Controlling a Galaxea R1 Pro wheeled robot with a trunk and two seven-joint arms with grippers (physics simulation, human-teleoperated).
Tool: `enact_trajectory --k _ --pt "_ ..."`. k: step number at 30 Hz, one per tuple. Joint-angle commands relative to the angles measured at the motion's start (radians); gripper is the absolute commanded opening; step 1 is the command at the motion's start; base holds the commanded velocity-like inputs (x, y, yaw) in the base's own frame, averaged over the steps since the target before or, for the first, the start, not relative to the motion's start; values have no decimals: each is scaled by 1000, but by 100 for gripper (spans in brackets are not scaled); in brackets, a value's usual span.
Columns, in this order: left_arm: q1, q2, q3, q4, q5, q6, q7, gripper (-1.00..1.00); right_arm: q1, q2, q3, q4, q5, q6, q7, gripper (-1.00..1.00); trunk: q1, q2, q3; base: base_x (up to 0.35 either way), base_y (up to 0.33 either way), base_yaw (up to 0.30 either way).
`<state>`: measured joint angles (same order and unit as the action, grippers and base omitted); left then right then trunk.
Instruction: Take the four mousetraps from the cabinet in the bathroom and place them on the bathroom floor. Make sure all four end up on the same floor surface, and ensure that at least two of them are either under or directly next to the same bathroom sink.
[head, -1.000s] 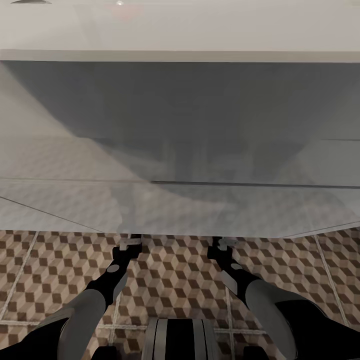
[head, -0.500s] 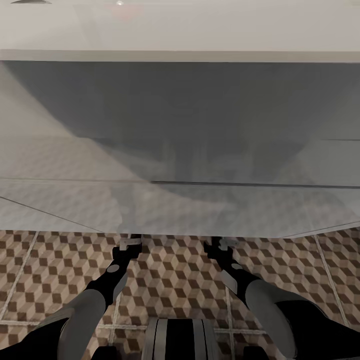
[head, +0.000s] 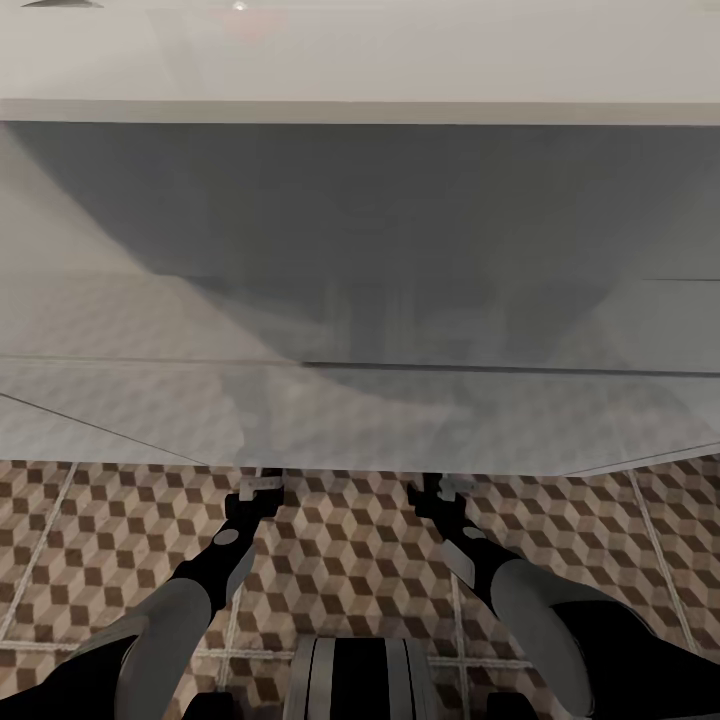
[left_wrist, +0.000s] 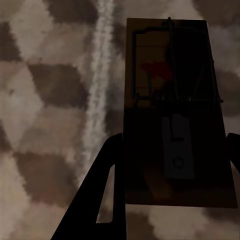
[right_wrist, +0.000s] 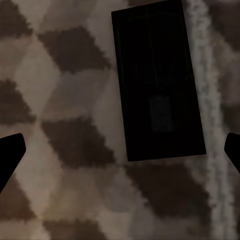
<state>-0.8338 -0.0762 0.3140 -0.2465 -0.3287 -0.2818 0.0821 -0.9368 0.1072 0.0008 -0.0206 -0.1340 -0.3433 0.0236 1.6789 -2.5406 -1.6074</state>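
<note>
One mousetrap (left_wrist: 177, 115) sits between the left end effector's (left_wrist: 172, 165) fingers, seemingly gripped, its long axis running out toward twelve o'clock over the bathroom floor (left_wrist: 45, 100). A second mousetrap (right_wrist: 159, 80) lies flat on the tiles, free, ahead of the right end effector (right_wrist: 120, 145), which is spread wide. Both arms reach under the sink (head: 360, 60), the left end effector (head: 260, 487) at eleven o'clock, the right end effector (head: 447, 487) at one.
</note>
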Motion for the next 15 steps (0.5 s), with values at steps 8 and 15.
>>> enact_trajectory --k 8,15 --pt "0 0 4 1 -12 -4 8 -100 -1 0 1 1 -9 -3 2 100 0 0 0 0 0 0" --pt "-1 -1 5 1 -12 -5 8 -100 -1 0 1 2 -9 -3 2 100 0 0 0 0 0 0"
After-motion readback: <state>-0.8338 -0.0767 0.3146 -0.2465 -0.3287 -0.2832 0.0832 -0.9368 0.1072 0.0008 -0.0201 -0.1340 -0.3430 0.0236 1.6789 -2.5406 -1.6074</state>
